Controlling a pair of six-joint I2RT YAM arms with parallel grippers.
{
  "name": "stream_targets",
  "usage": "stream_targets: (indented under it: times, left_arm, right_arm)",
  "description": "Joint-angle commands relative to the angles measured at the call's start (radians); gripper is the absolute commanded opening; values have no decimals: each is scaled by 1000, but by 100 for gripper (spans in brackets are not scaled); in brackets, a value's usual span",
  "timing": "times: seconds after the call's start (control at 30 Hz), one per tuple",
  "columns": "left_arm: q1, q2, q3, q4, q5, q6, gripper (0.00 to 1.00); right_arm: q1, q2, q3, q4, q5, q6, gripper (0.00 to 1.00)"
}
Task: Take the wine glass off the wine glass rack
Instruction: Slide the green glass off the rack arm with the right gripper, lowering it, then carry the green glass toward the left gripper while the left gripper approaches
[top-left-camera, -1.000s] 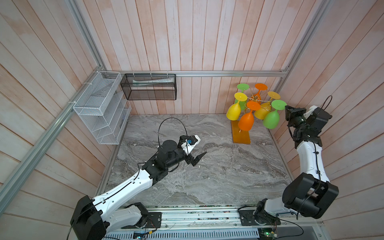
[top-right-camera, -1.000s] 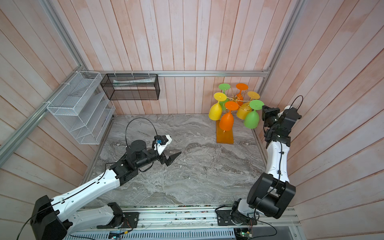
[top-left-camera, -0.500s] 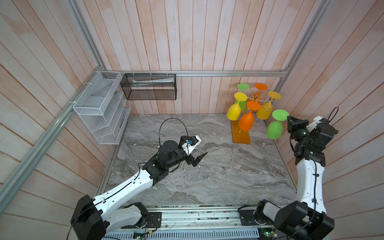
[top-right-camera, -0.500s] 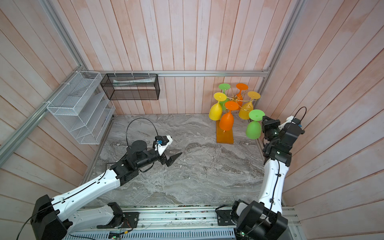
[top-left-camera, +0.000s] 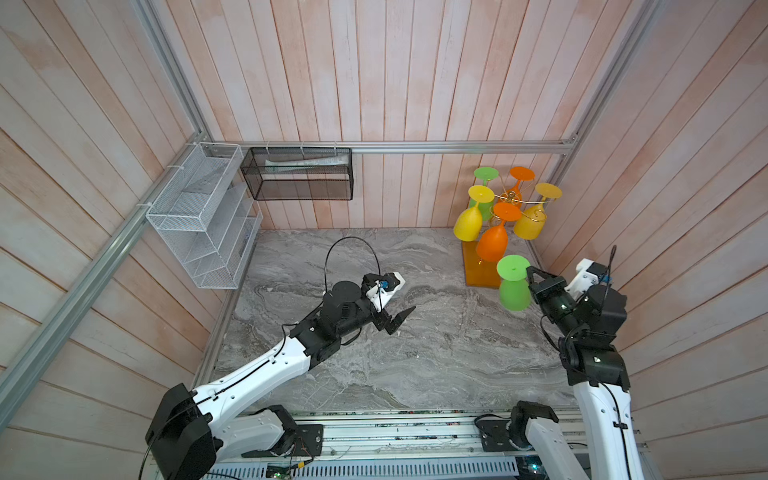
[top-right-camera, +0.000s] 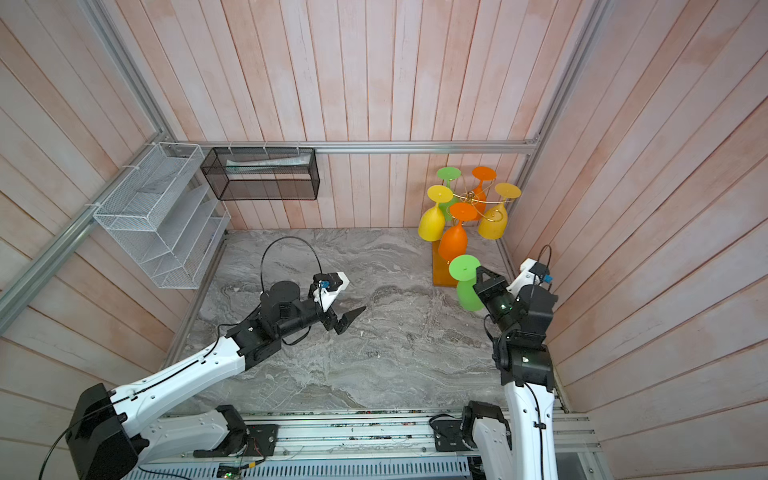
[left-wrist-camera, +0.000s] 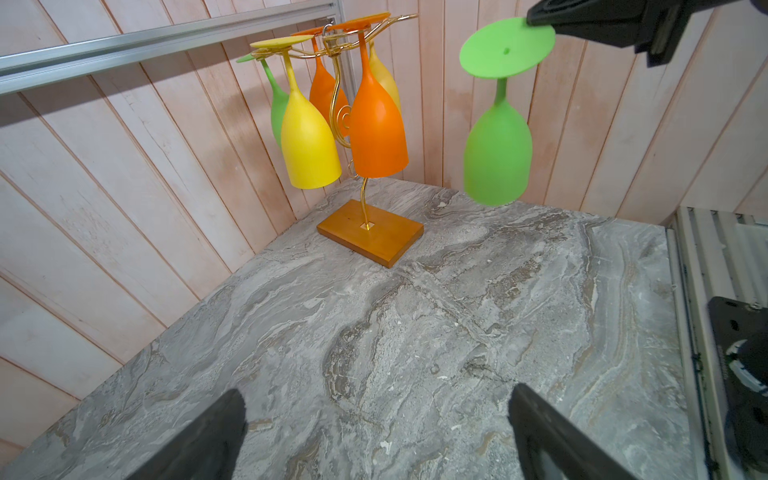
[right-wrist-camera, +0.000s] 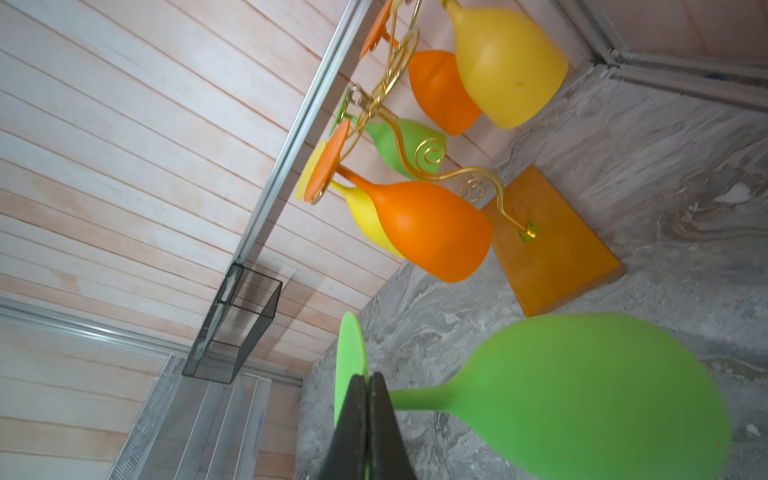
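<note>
Wine glass (top-left-camera: 514, 291) has left rack (top-left-camera: 478, 272), foot pinched by right tool (right-wrist-camera: 368, 380); left tool (left-wrist-camera: 376, 392) gapes.

The bright green wine glass (top-left-camera: 514, 291), gripped in the right claw (top-left-camera: 529, 271), is now off the thin gold wire rack (top-left-camera: 510, 198) (carried forward, lower).

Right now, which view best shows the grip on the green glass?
Right wrist: right gripper shut on the foot rim of the green wine glass, close up. Left wrist shows it sideways; both top views, small.
</note>
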Motion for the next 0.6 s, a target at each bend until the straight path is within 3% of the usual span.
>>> stream_targets:
  times: [0.0, 0.17, 0.3, 0.43, 0.57]
  left_arm:
    - [-2, 4, 62, -40, -50, -17, 100]
    - [1, -16, 104, -78, -86, -88, 100]
    - [1, -47, 122, -128, -120, -211, 100]
    - [3, -90, 140, -254, -208, -438, 99]
    - [6, -135, 148, -405, -241, -657, 96]
  right_arm:
    - [144, -34, -46, -24, 123, -35, 0]
    - [438, -42, -111, 49, 268, -37, 0]
    - [689, 34, -111, 114, 391, -94, 0]
    - [849, 136, -99, 209, 417, -170, 0]
    - [923, 229, -69, 271, 401, -264, 0]
